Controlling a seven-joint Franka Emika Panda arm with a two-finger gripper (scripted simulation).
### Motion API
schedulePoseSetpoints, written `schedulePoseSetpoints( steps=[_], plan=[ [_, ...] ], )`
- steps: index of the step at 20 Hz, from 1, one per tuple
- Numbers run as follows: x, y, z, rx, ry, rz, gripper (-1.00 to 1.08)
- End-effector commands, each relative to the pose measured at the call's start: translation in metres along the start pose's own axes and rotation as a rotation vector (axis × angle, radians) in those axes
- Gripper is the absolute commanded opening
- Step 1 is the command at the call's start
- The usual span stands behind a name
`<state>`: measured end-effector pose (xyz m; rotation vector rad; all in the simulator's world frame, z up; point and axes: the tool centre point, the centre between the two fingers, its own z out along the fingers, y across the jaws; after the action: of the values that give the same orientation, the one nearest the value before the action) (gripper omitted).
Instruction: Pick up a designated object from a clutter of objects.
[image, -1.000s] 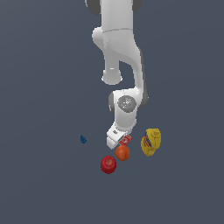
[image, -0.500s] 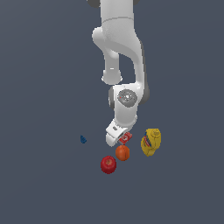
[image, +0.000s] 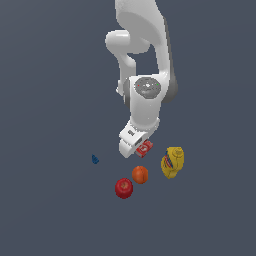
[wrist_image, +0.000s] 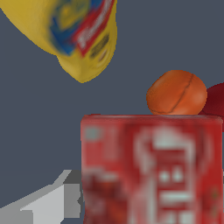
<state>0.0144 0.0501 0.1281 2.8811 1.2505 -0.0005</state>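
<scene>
Gripper (image: 134, 148) low over the red box (image: 144, 148), which is held off the floor between its fingers, immediately toward the exterior view's right of 1 visible finger (wrist_image: 43, 203); finger spacing cannot be determined.

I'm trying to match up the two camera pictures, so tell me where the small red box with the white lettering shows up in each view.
Exterior view: the red box sits partly hidden beside the tool, above the orange and toward the exterior view's left of the yellow bottle.
Wrist view: the red box fills the foreground, blurred and close to the camera.
Shared landmark: the orange, just beyond the box in both views.
</scene>
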Motion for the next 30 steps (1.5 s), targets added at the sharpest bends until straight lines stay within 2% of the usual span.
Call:
schedulePoseSetpoints(
  steps=[1,18,24,30],
  plan=[
    [-0.002,0.0,-0.028,0.0,0.0,0.0,-1.0],
    [-0.009,0.002,-0.212,0.001,0.001,-0.001,-1.0],
    [-0.01,0.004,-0.255,0.001,0.001,0.0,-1.0],
    [-0.01,0.006,-0.278,0.001,0.001,0.0,-1.0]
  ],
)
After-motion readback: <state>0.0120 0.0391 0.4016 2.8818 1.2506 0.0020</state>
